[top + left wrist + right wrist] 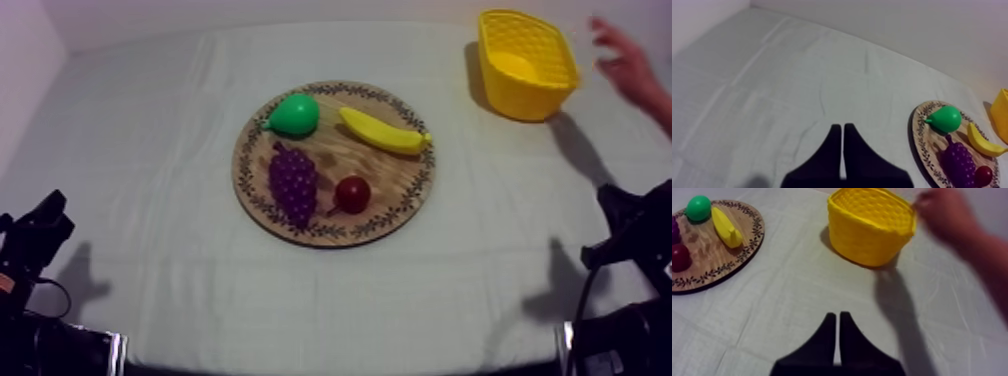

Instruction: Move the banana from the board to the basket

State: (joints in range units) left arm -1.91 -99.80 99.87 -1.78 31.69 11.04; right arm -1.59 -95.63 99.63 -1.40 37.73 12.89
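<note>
The yellow banana (384,131) lies on the round wooden board (400,205), toward its far right side, beside a green pear (295,115). The yellow basket (526,63) stands at the far right of the table. My left gripper (48,222) hovers above the table at the left edge; in the left wrist view its fingers (843,132) lie together as a narrow wedge over bare cloth, with the banana (983,141) and board (920,136) off to the side. My right gripper (615,205) hovers above the table at the right; its fingers (837,319) are shut too, short of the basket (870,225) and banana (725,227).
Purple grapes (294,182) and a small red fruit (352,193) share the board. A person's hand (628,62) hovers right beside the basket, blurred in the right wrist view, hand (947,215) at the basket's rim. Grey-white cloth spreads around the board.
</note>
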